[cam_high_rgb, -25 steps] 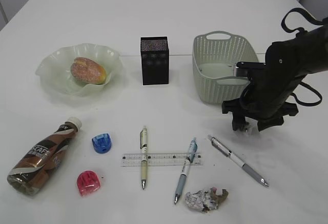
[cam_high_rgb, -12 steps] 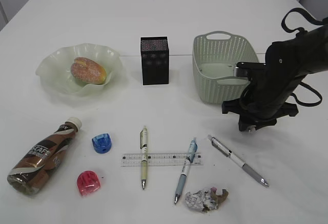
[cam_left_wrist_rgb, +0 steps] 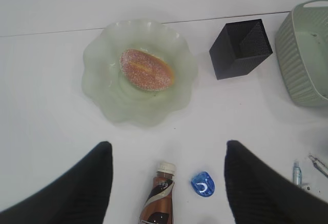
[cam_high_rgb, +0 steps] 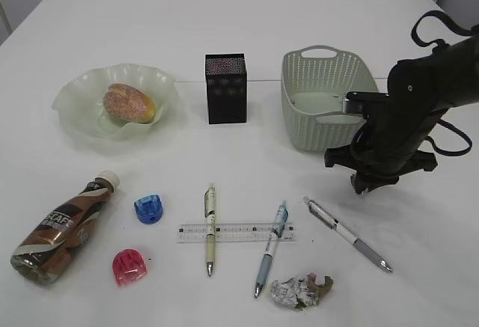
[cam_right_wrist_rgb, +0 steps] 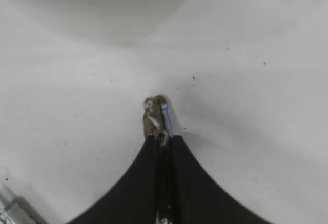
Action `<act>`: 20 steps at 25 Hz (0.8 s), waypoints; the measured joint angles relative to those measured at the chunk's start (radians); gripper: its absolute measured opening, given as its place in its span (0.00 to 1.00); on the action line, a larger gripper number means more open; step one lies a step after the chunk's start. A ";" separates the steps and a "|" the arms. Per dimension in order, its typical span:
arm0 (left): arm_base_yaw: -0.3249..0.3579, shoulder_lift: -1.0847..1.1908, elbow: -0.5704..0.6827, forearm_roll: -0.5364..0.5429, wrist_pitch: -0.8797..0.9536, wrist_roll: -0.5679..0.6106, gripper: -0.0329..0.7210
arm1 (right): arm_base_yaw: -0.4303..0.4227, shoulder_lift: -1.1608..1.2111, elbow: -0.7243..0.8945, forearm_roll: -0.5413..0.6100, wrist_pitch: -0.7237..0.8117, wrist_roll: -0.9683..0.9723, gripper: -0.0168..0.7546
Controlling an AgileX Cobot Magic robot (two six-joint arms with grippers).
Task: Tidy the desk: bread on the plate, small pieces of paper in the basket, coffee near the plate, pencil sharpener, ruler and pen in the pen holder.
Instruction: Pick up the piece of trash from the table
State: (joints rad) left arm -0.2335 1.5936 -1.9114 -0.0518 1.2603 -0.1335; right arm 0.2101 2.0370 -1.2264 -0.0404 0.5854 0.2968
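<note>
While the sugary brown bread (cam_left_wrist_rgb: 147,69) sits in the wavy green glass plate (cam_left_wrist_rgb: 113,106), the left gripper (cam_left_wrist_rgb: 166,183) hangs open; the right gripper (cam_right_wrist_rgb: 162,141) pinches a tiny brown-and-white paper scrap (cam_right_wrist_rgb: 155,115). It is beside the green plastic basket (cam_high_rgb: 301,121).

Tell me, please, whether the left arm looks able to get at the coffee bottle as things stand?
Probably yes. The left gripper hangs open high up and off to the side of the coffee bottle, which lies on bare desk. Only the blue and pink sharpeners sit beside it, apart, and the right gripper is busy far off near the basket.

Coffee (cam_left_wrist_rgb: 156,203) bottom cut off
</note>
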 joint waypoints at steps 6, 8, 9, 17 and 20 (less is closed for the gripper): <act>0.000 0.000 0.000 0.000 0.000 0.000 0.70 | 0.000 -0.009 0.000 0.000 0.050 0.000 0.04; 0.000 0.000 0.000 0.000 0.000 0.000 0.70 | 0.000 -0.023 0.000 0.001 0.086 0.000 0.04; 0.000 0.000 0.000 0.000 0.000 0.000 0.70 | 0.000 -0.037 0.000 0.001 0.098 0.000 0.04; 0.000 0.000 0.000 0.000 0.000 0.000 0.70 | 0.015 -0.171 0.001 0.004 0.193 0.000 0.04; 0.000 0.000 0.000 0.000 0.000 0.000 0.70 | 0.040 -0.246 0.003 0.004 0.198 0.000 0.04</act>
State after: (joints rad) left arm -0.2335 1.5936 -1.9114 -0.0518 1.2603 -0.1335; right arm 0.2502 1.7908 -1.2238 -0.0367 0.7832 0.2968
